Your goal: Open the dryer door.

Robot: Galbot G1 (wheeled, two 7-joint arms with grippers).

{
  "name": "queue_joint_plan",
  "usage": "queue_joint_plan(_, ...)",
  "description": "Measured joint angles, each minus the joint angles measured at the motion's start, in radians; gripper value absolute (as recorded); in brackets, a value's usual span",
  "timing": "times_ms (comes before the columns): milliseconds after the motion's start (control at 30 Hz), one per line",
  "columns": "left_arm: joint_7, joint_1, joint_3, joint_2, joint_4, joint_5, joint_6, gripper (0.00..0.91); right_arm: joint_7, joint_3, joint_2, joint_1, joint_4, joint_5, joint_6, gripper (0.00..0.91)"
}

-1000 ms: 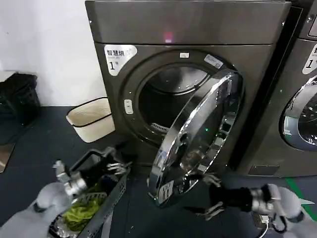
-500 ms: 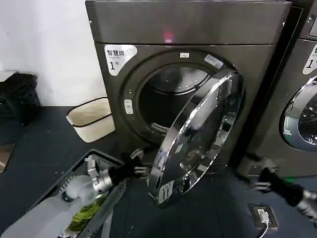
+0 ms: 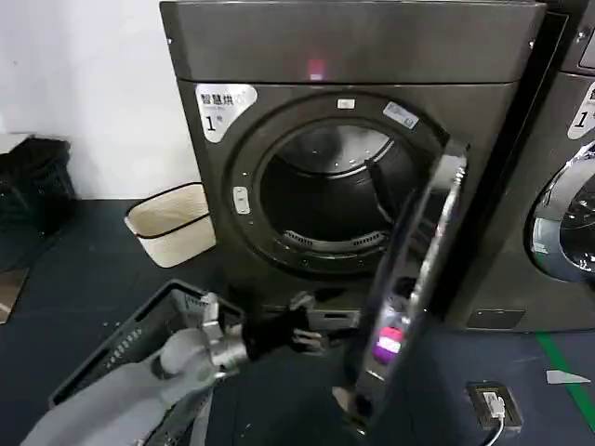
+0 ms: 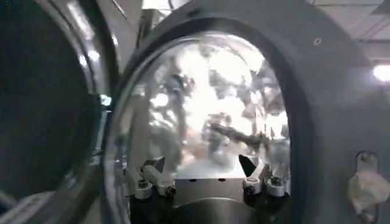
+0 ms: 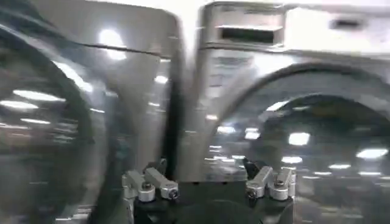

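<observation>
The dryer door (image 3: 416, 265) stands swung wide open and edge-on in the head view, its chrome rim facing me, hinged at the right of the drum opening (image 3: 335, 200). My left gripper (image 3: 311, 325) reaches low between the dryer front and the door's inner side, open, holding nothing. In the left wrist view the left gripper (image 4: 204, 175) faces the door's bulging glass (image 4: 207, 103) set in the grey inner face (image 4: 332, 122), with a gap to it. My right gripper (image 5: 206, 176) is open and empty, pointing at the seam between the two machines.
A dark crate (image 3: 130, 348) sits on the floor under my left arm. A cream basket (image 3: 172, 223) stands left of the dryer. The second grey machine (image 3: 558, 186) is at the right, and a floor socket (image 3: 493, 406) lies before it.
The door has swung from half open to wide open and edge-on. My left gripper advanced right, behind the door's inner side. My right arm drew back out of the head view.
</observation>
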Motion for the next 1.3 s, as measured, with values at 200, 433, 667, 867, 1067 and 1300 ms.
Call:
queue_joint_plan(200,-0.028,-0.087,0.11,-0.053,0.016,-0.003,-0.001,0.907,0.145,0.163,0.001,-0.041,0.027,-0.095,-0.118,0.907)
queue_joint_plan(433,-0.059,-0.199,0.227,-0.164,0.069,0.006,-0.022,0.907,0.233,0.347,0.0,-0.074,0.032,-0.144,-0.208,0.907)
queue_joint_plan(667,-0.094,-0.297,0.331,-0.275,0.148,-0.021,-0.032,0.907,0.267,0.476,-0.006,-0.111,0.045,-0.168,-0.23,0.907)
queue_joint_plan(867,-0.107,-0.332,0.373,-0.378,0.217,-0.016,-0.049,0.907,0.272,0.549,-0.009,-0.143,0.066,-0.17,-0.246,0.907)
queue_joint_plan(1067,-0.121,-0.339,0.386,-0.492,0.302,-0.003,-0.074,0.907,0.275,0.609,-0.009,-0.167,0.066,-0.174,-0.252,0.907)
queue_joint_plan(1300,-0.165,-0.344,0.394,-0.627,0.429,0.042,-0.118,0.907,0.278,0.67,-0.006,-0.18,0.049,-0.206,-0.225,0.907)
